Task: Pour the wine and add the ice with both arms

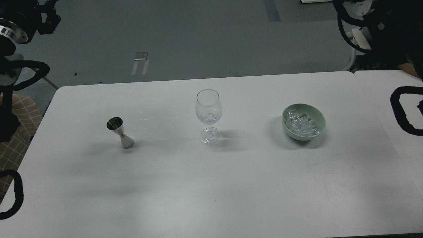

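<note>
A clear wine glass (208, 110) stands upright at the table's middle with a small clear ice cube (210, 116) in its bowl. A steel jigger (119, 132) stands to its left. A pale green bowl (320, 116) to the right holds several ice cubes (301, 125). My left arm is raised at the top left corner, far from the table; its gripper (49, 20) is dark and its fingers cannot be told apart. My right arm (380, 29) is a dark mass at the top right corner, and its gripper cannot be made out.
The white table (211, 185) carries only these three things. A second white table (386, 86) adjoins on the right. Black cable loops hang at the left edge (13, 193) and right edge (400, 112). Grey floor lies beyond the far edge.
</note>
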Controlling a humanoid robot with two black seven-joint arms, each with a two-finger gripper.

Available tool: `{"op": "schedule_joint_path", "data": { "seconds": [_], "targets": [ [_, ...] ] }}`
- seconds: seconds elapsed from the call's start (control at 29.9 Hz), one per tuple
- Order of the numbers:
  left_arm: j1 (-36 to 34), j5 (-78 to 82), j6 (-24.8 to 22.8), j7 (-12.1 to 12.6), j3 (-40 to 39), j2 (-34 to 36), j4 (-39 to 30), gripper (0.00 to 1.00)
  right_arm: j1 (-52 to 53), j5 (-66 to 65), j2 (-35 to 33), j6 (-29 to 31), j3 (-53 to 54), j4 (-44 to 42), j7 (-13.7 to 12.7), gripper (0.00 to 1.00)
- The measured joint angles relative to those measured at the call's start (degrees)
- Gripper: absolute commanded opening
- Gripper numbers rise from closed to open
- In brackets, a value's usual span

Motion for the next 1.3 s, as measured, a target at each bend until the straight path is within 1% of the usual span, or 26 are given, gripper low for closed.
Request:
{"op": "schedule_joint_path", "data": {
  "seconds": [0.17,0.33,0.67,0.77,0.84,0.9,0.97,1.07,1.3],
  "targets": [
    [0.00,-1.21,0.19,0.07,-0.04,1.17,-0.61,0.98,-0.34,0.03,0.99,-3.25,0.09,1.37,0.00,1.00],
    [0.16,-1.74,-1.22,0.07,0.02,1.47,-0.74,0.98,-0.42,0.07,1.16,-5.19,0.34,4.76,0.00,1.00],
    [0.04,-1.91,-1.68,0.16,-0.39,1.26,-1.60,0.98,-0.32,0.13,1.34,-4.70,0.86,5.06,0.00,1.00],
    [0.24,-1.84,-1.77,0.84,-0.51,1.45,-3.56,0.98,-0.04,0.12,1.96,-4.60,0.89,4.91,0.00,1.00],
    [0.34,-1.74,-1.73,1.92,-0.81,1.45,-4.78,0.98,0.10,0.06,2.00,-4.59,0.89,4.84,0.00,1.00],
    [0.34,-1.67,-1.64,2.82,-1.09,1.54,-5.20,0.98,0.57,0.05,1.58,-4.58,0.89,4.84,0.00,1.00],
    [0.24,-1.60,-1.60,3.12,-1.17,1.61,-5.27,0.98,1.17,0.06,0.97,-4.58,0.91,4.86,0.00,1.00],
    [-0.06,-1.41,-1.59,3.17,-1.18,1.71,-5.32,0.98,1.60,0.05,0.61,-4.50,0.91,5.03,0.00,1.00],
    [-0.54,-1.19,-1.67,2.33,-1.11,3.77,-5.42,0.98,1.75,0.10,0.44,-4.50,0.90,5.78,0.00,1.00]
  ]
}}
